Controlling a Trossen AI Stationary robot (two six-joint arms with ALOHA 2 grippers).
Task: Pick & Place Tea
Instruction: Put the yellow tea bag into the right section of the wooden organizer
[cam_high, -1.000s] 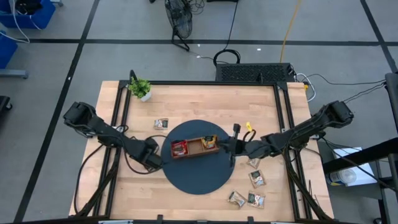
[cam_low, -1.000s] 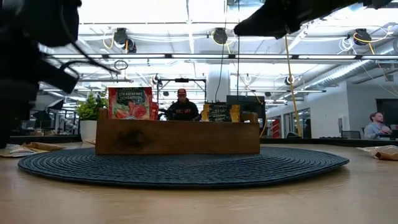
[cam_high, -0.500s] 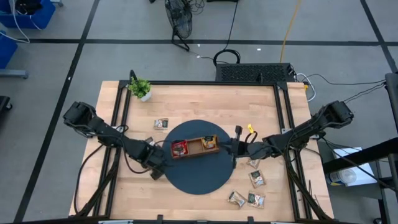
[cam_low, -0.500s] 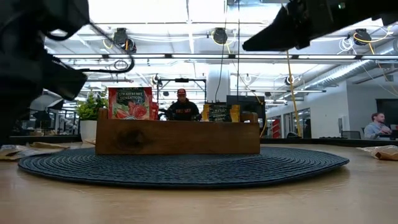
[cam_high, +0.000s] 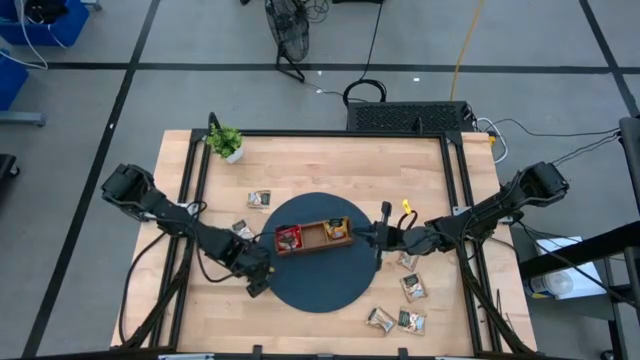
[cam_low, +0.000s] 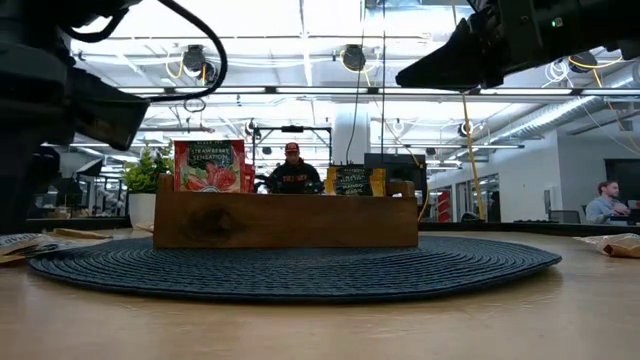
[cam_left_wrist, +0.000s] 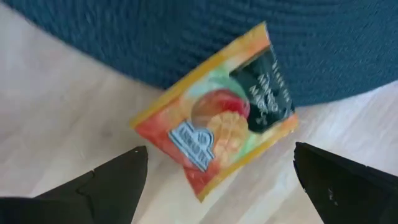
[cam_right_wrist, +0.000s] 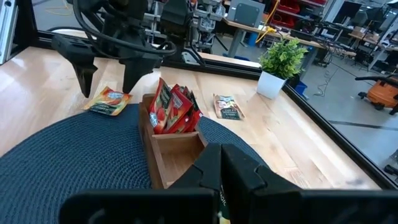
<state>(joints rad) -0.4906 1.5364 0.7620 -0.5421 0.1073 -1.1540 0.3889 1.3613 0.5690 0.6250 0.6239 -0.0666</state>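
Note:
An orange tea sachet (cam_left_wrist: 214, 118) lies flat, its far part on the edge of the round dark-blue mat (cam_high: 315, 285) and its near part on the wood. My left gripper (cam_high: 256, 277) hangs open just above it, one finger on either side, touching nothing; the right wrist view shows this too (cam_right_wrist: 106, 68). The wooden tray (cam_high: 313, 238) stands on the mat with red sachets (cam_right_wrist: 174, 109) upright in its left compartment and orange ones (cam_high: 336, 229) in its right. My right gripper (cam_high: 380, 238) is shut and empty, raised just right of the tray.
Loose beige-and-green sachets lie on the wood: two left of the mat (cam_high: 259, 199), several at the right and near right (cam_high: 412, 288). A small potted plant (cam_high: 226, 142) stands at the far left corner. A person (cam_low: 292, 172) sits in the room beyond.
My left gripper has gone toward the table's near edge and a little to the right, along the mat's left rim, and now stands over the orange sachet. My right gripper has hardly moved.

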